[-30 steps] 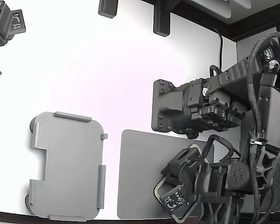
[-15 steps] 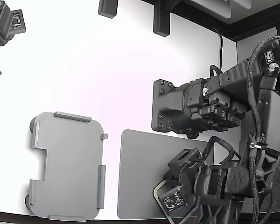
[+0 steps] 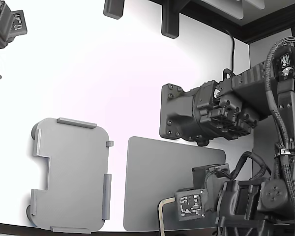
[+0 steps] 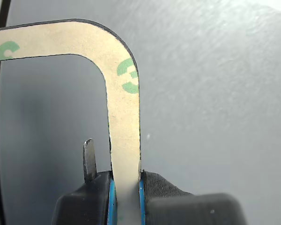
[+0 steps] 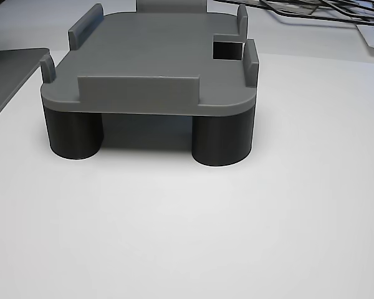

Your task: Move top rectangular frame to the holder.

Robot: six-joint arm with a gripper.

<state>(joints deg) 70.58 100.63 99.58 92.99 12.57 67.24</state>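
Jaws clamp the top rectangular frame over the dark mat, well apart from the holder.

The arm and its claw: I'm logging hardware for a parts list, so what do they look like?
The arm is matte black with blocky housings, round bolted joint covers and braided black cables held by a white tie. A dark circuit board with white markings sits near the wrist. In the wrist view the claw has dark fingers with blue inner pads.

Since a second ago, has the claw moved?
Yes. The claw swung toward the exterior view's bottom and right, relative to the dark mat, gripping the frame.
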